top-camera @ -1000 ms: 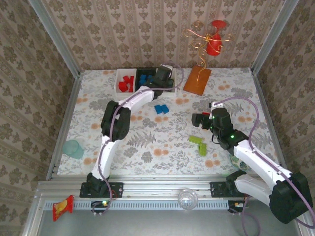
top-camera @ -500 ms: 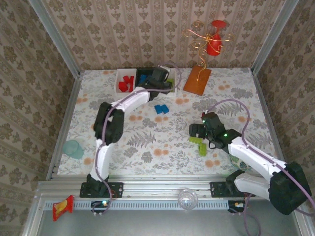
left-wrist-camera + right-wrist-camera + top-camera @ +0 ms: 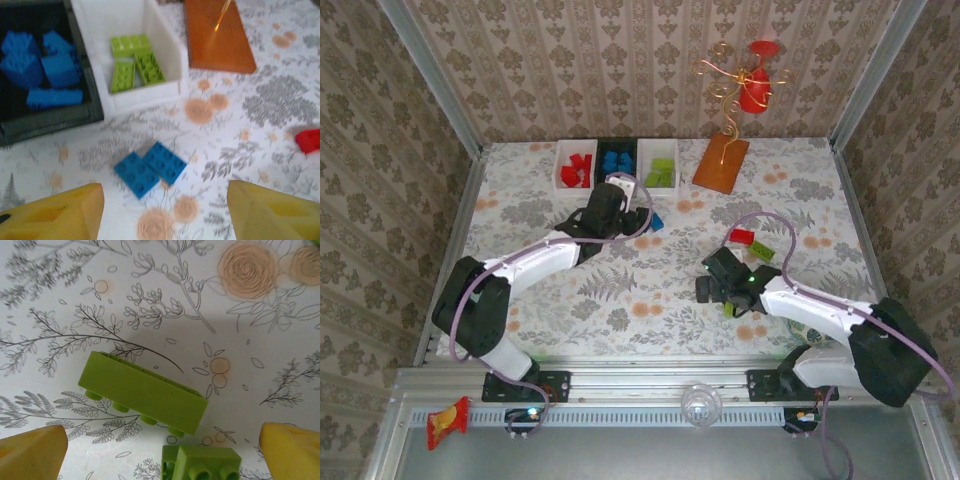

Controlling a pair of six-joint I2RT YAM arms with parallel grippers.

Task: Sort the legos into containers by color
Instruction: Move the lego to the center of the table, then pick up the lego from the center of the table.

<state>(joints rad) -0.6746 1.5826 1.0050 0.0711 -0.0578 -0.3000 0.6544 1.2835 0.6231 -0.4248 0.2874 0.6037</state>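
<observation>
My right pincer (image 3: pixel 161 449) stands apart over the long lime brick (image 3: pixel 142 392) on the counter's (image 3: pixel 250 340) near right, so I'd square to its long sides, clear of the smaller lime brick (image 3: pixel 202 462) beside it, then descend.

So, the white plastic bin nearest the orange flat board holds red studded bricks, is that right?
Not quite: the white plastic bin nearest the orange flat board holds lime green studded bricks, not red ones, as the left wrist view shows.
</observation>
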